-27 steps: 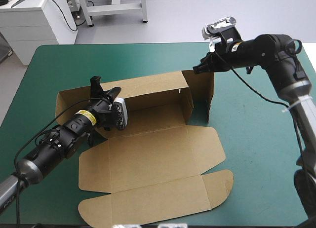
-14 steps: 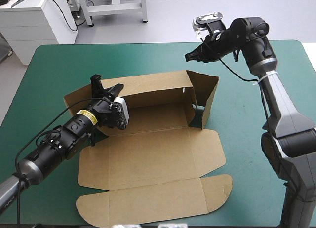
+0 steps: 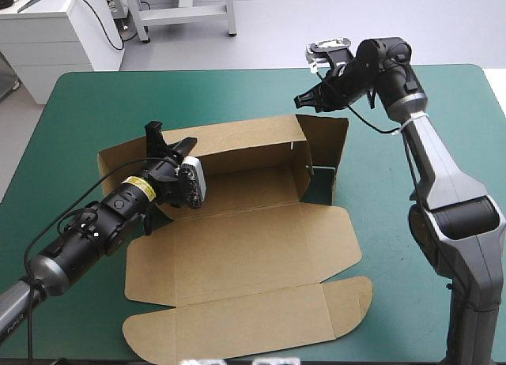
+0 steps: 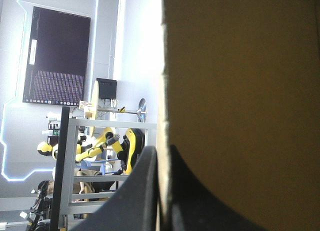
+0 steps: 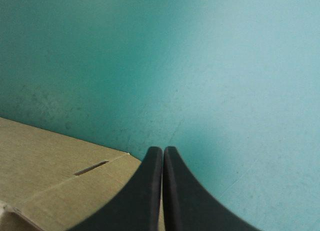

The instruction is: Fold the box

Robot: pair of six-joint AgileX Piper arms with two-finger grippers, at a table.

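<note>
The brown box (image 3: 245, 246) lies mid-table with its long back wall (image 3: 237, 140) and right end wall (image 3: 326, 144) raised. Its lid and flaps lie flat toward the front edge. My left gripper (image 3: 166, 144) is at the left part of the back wall, shut on the wall's top edge. In the left wrist view the board (image 4: 240, 91) runs between the nearly closed fingers of that gripper (image 4: 162, 153). My right gripper (image 3: 301, 101) hovers just beyond the box's far right corner, shut and empty. In the right wrist view the right gripper (image 5: 163, 152) points at the teal-green cover, with board (image 5: 50, 183) below it.
The teal-green cover (image 3: 79, 104) shows bare on all sides of the box. The flat front flap (image 3: 237, 325) reaches close to the table's front edge. The right arm (image 3: 427, 152) stretches along the right side of the table.
My right gripper has come down lower near the box's far right corner. The end wall has swung outward. The left gripper still holds the back wall.
</note>
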